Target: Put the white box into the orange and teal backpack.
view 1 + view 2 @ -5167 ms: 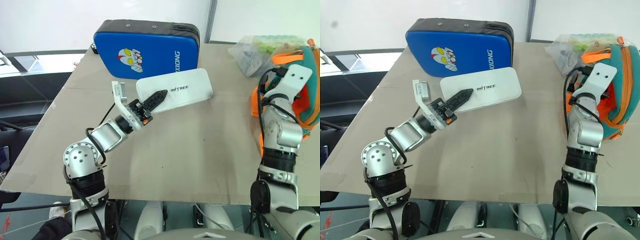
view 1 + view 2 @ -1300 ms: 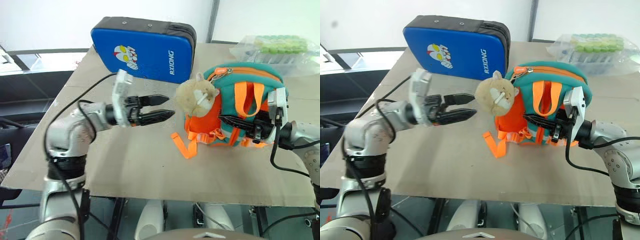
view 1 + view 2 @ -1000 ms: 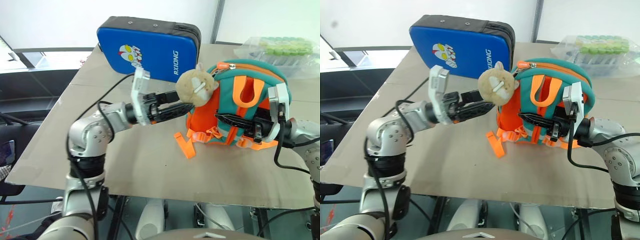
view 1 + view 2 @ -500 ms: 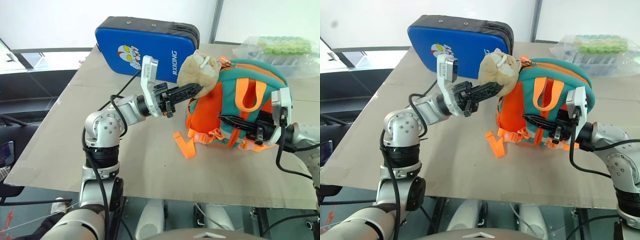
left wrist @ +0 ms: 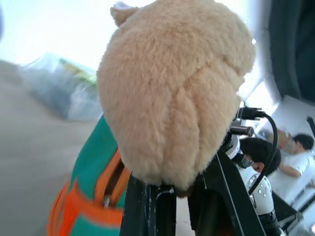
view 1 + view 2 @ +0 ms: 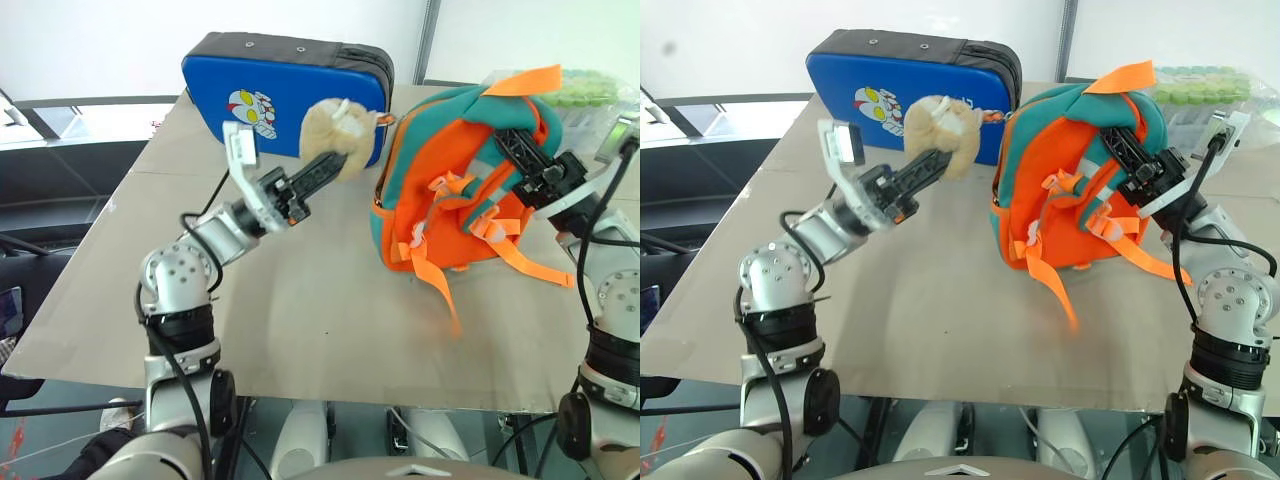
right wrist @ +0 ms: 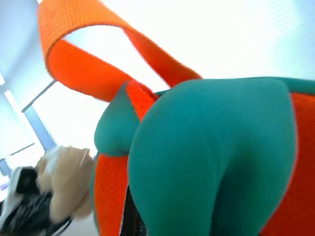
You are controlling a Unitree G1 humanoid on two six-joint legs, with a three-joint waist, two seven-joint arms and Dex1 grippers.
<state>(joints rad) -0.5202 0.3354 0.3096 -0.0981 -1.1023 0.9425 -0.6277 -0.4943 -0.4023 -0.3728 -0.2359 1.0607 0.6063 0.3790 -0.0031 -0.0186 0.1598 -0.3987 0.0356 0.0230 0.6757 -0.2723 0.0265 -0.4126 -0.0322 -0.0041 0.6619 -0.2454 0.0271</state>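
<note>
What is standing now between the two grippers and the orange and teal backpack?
Nothing visible. The left gripper is shut on the tan plush animal attached to the orange and teal backpack, and the right gripper is shut on the backpack's top by the orange straps. The blue padded case stands behind.

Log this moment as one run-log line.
left gripper: shut on tan plush animal | right gripper: shut on orange and teal backpack, tilted on table | blue padded case: behind
</note>
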